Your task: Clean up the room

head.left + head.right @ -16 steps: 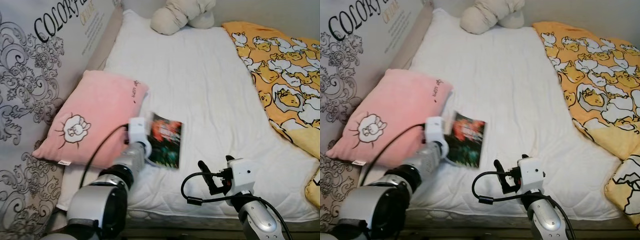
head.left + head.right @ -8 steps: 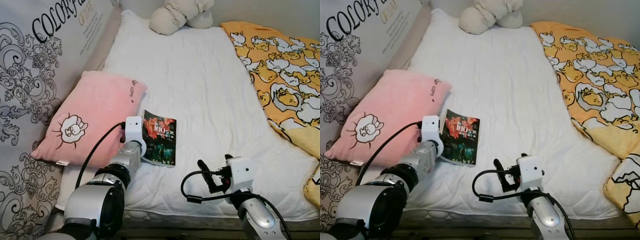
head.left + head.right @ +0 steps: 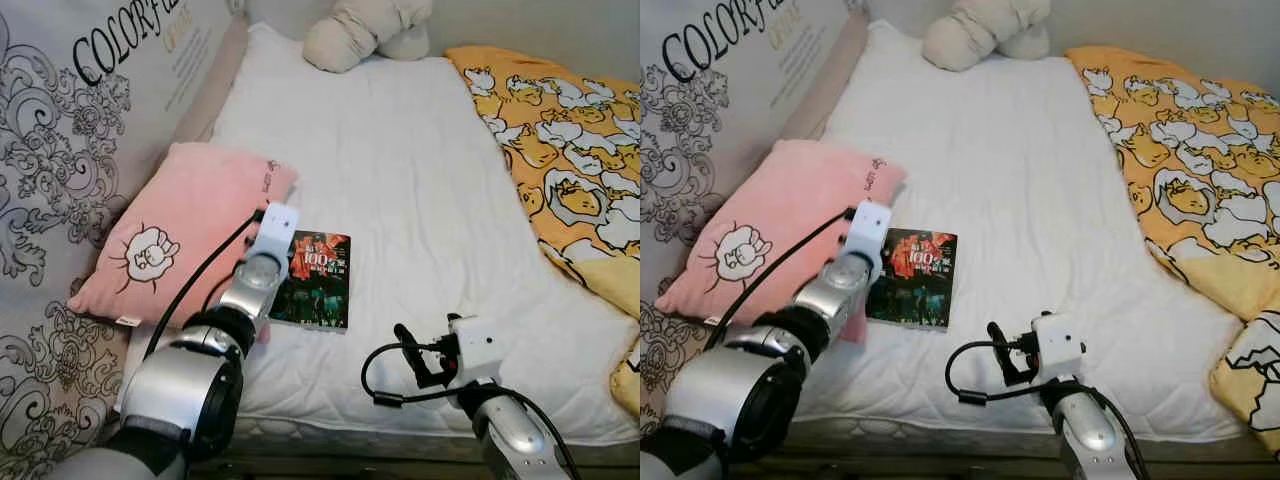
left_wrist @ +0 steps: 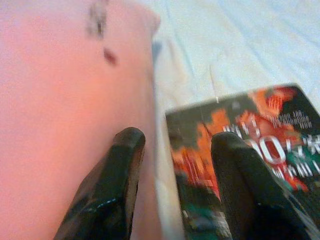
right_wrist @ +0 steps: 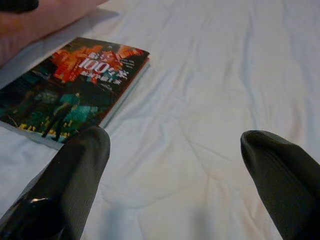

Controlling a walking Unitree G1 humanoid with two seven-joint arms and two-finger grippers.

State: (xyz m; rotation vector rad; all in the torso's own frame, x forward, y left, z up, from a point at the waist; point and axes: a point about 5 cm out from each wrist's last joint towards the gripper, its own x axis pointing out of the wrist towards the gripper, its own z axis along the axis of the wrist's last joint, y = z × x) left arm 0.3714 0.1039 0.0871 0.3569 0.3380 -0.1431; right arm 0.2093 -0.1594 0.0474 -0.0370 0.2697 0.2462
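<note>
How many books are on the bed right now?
1. The book lies flat on the white bed, beside the pink pillow, by the left pincer. More could be hidden under the yellow blanket.

I see wide open white mattress ahead of my right gripper, whose fingers are spread, with nothing in its path. My left gripper, fingers apart, is hemmed in between the pink pillow and the book. The yellow duvet blocks the right side.
</note>
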